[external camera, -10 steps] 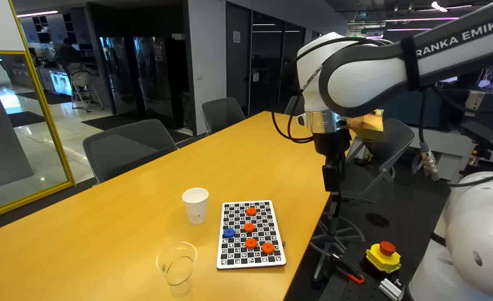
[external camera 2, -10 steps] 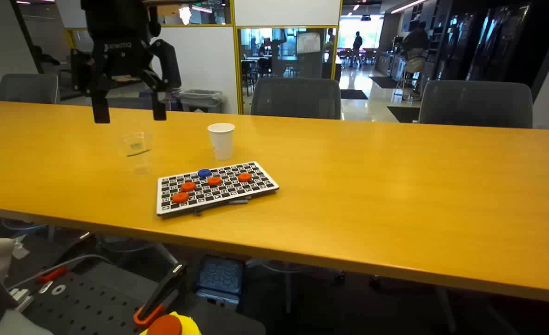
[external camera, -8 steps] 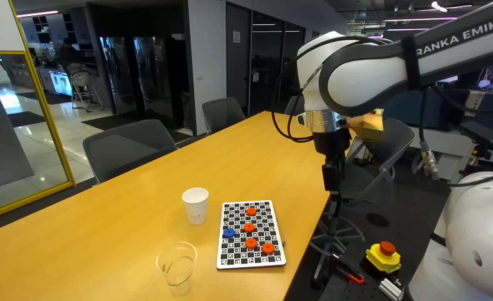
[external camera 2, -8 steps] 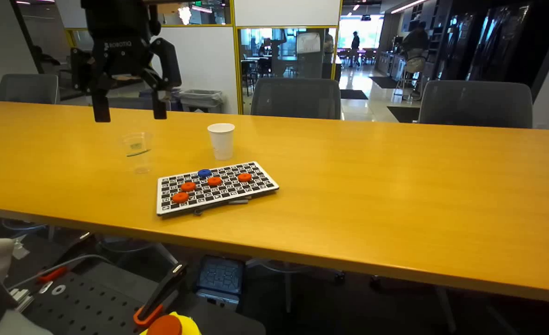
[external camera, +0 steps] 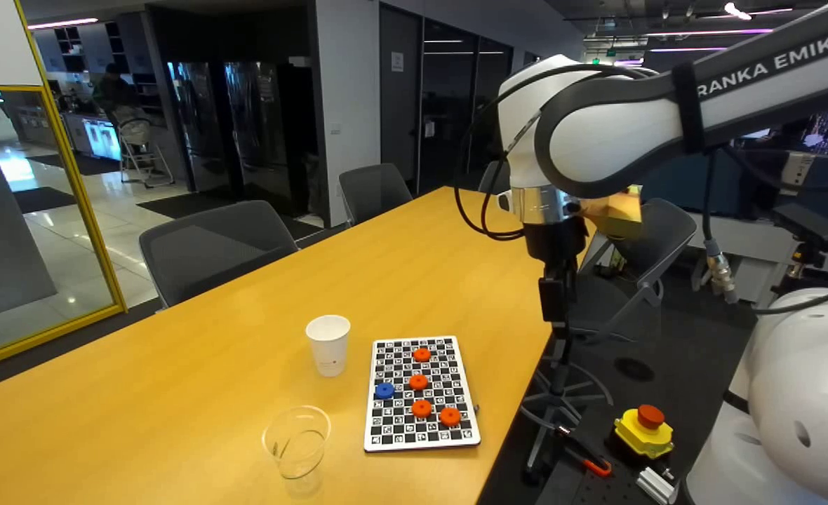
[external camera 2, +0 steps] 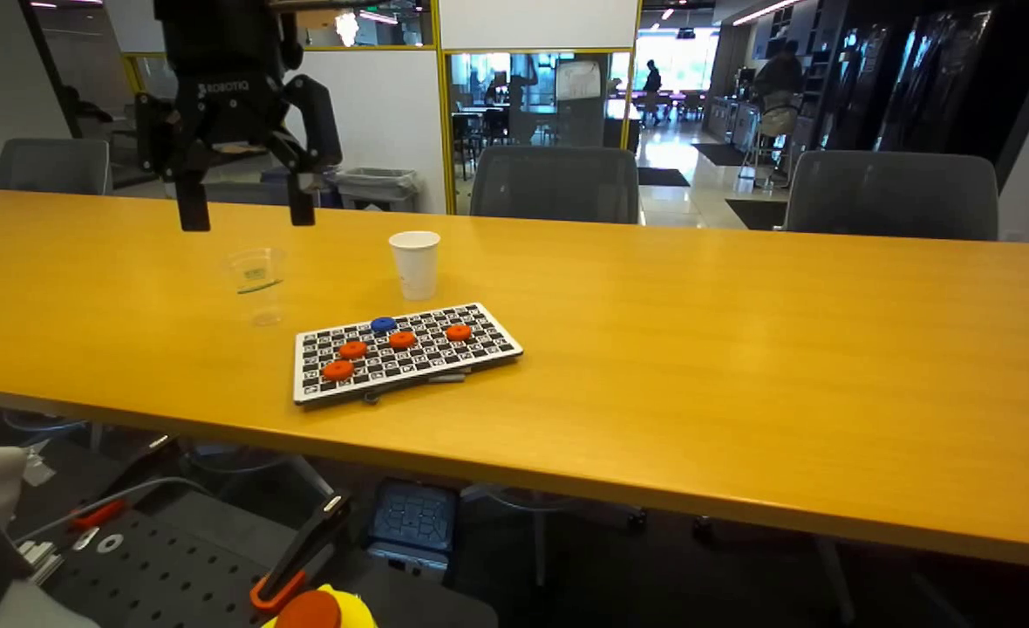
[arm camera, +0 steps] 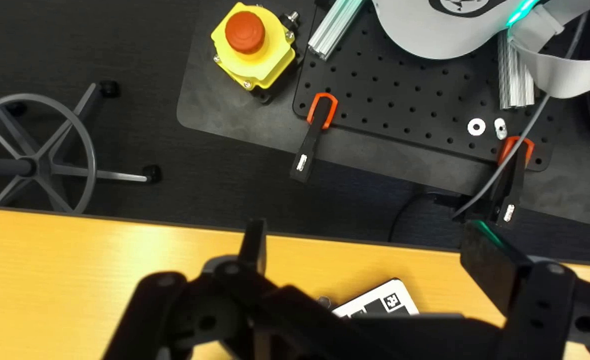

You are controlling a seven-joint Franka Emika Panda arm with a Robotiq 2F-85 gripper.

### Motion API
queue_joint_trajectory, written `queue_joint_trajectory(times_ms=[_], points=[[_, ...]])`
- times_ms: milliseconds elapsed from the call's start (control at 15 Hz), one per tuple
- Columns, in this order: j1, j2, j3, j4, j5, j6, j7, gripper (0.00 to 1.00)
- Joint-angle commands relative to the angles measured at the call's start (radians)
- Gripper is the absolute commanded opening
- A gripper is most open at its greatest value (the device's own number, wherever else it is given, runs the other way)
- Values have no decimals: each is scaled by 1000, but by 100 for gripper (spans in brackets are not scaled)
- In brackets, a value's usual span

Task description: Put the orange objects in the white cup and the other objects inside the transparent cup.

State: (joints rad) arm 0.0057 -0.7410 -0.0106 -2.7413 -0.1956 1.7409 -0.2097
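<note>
Gaping, the gripper (external camera 2: 248,225) hangs upper left in an exterior view; left of centre, 4 orange pieces (external camera 2: 402,339) and 1 blue piece (external camera 2: 383,324) lie near the white cup (external camera 2: 416,266) and transparent cup (external camera 2: 257,283).

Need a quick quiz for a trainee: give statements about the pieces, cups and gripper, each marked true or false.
1. One blue piece and four orange pieces lie on the board. True.
2. The white cup and the clear cup stand upright. True.
3. The clear cup stands on the board. False: it stands on the table.
4. The gripper is open. True.
5. The gripper holds the blue piece. False: it holds nothing.
6. The gripper touches the white cup. False: it hangs apart.
</note>
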Motion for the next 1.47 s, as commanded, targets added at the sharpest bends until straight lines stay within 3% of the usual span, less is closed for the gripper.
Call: queue_joint_trajectory(times_ms=[0,400,600,933,1400], points=[[23,72,-21,8,-3,136,3,100],[25,332,-59,66,50,472,-26,100],[33,495,-96,127,140,596,-76,100],[12,729,-90,265,270,687,-108,100],[-41,1003,-58,489,277,727,-54,100]])
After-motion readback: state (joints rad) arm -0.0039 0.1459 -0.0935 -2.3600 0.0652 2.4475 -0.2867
